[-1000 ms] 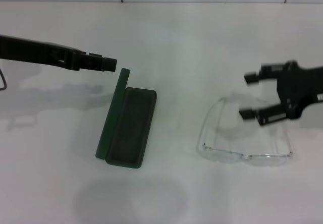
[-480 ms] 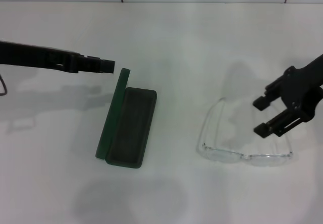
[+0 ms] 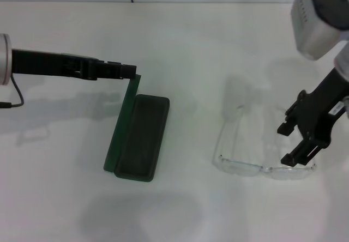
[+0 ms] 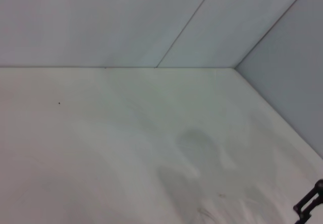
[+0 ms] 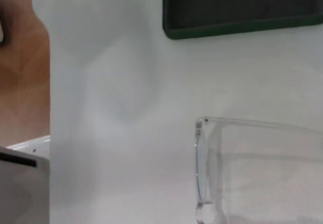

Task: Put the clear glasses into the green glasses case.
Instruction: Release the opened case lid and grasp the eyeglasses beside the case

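The green glasses case lies open left of the table's middle, its lid standing up along its left side. The case's dark inside also shows in the right wrist view. My left gripper reaches in from the left, its tip at the lid's far upper corner. The clear glasses lie unfolded at the right, temple arms pointing away from me. One hinge end appears in the right wrist view. My right gripper hangs open over their right half, one fingertip close above the frame.
The white table ends at a tiled wall at the back. In the right wrist view the table edge drops to a brown floor. The left wrist view shows bare table, wall corners and my right gripper far off.
My right gripper has swung round and moved nearer, now over the right half of the glasses. My left gripper has slid right to the lid's top corner. Case and glasses stay put.
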